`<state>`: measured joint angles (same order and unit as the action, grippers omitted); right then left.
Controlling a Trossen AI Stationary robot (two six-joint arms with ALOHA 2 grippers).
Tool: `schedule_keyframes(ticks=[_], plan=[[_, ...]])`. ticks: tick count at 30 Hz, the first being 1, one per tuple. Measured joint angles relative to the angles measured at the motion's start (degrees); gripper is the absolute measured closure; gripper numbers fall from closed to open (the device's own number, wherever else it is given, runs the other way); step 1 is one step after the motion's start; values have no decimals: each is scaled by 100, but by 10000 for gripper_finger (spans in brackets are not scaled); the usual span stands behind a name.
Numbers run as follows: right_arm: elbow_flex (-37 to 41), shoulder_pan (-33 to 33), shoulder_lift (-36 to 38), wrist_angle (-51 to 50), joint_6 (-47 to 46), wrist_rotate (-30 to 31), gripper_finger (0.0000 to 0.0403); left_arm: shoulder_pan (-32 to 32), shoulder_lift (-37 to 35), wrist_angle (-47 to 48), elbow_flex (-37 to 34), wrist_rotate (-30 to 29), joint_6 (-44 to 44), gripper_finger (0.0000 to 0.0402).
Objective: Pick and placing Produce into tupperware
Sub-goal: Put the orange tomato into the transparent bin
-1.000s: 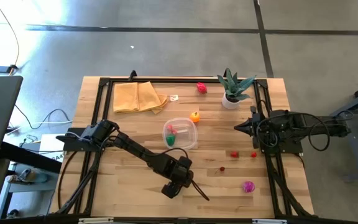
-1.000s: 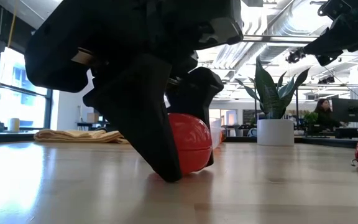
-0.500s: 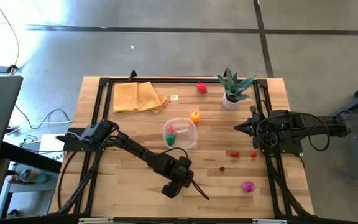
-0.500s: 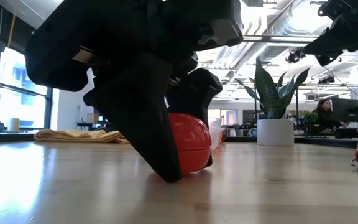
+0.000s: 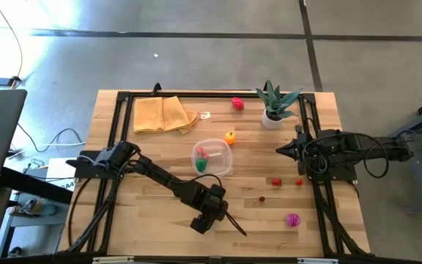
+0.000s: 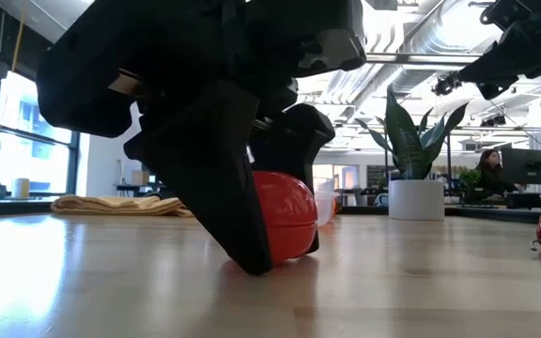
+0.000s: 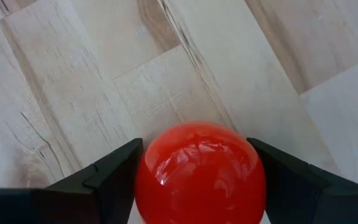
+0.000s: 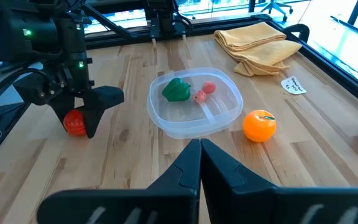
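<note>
My left gripper (image 5: 201, 222) stands near the table's near edge, part open around a round red toy fruit (image 7: 199, 171), which the low view also shows as the red fruit (image 6: 286, 214). The arm hides it from above. The clear tupperware (image 5: 211, 157) sits mid-table on its base, holding a green piece (image 8: 178, 89) and small red pieces (image 8: 204, 92). An orange piece (image 5: 229, 137), a red piece (image 5: 237, 103), small red pieces (image 5: 276, 181) and a magenta piece (image 5: 293, 219) lie on the wood. My right gripper (image 5: 279, 149) waits, shut, by the right edge. My left gripper pinches the red fruit across its round sides (image 7: 148, 177), one finger (image 7: 107, 180) on each side. The fingers come from above, slanting down. The fruit's underside (image 6: 289, 255) is at table level; whether it rests on the wood or is just clear, I cannot tell.
A spiky potted plant (image 5: 273, 104) stands at the far right corner. A folded tan cloth (image 5: 163, 114) lies at the far left, with a small tag (image 5: 206, 115) beside it. A black frame (image 5: 116, 132) runs along the table's edges. Bare wood lies between the left gripper and the tupperware.
</note>
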<state>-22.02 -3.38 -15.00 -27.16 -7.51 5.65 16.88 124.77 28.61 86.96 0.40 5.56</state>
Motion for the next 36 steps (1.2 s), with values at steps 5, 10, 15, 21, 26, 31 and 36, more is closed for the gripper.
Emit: schedule_keyframes(ticks=[5, 10, 15, 21, 26, 31, 36], plan=[[0, 0, 0, 0, 0, 0, 402, 2, 0, 3, 0, 2, 0, 154], [0, 0, 0, 0, 2, -1, 402, 2, -25, 26, 1, 2, 0, 161], [0, 0, 0, 0, 0, 0, 402, 7, -15, 667, 423, -111, 70, 134], [0, 0, 0, 0, 0, 0, 402, 0, -26, 2084, 1554, -707, 520, 153], [0, 0, 1, 0, 1, 0, 402, -141, -31, 3332, 2635, -1204, 815, 162], [0, 0, 0, 0, 1, 0, 402, -504, -39, 3974, 3492, -1313, 1156, 137], [0, 0, 1, 0, 1, -1, 402, -997, -60, 4351, 3801, -1302, 1644, 146]])
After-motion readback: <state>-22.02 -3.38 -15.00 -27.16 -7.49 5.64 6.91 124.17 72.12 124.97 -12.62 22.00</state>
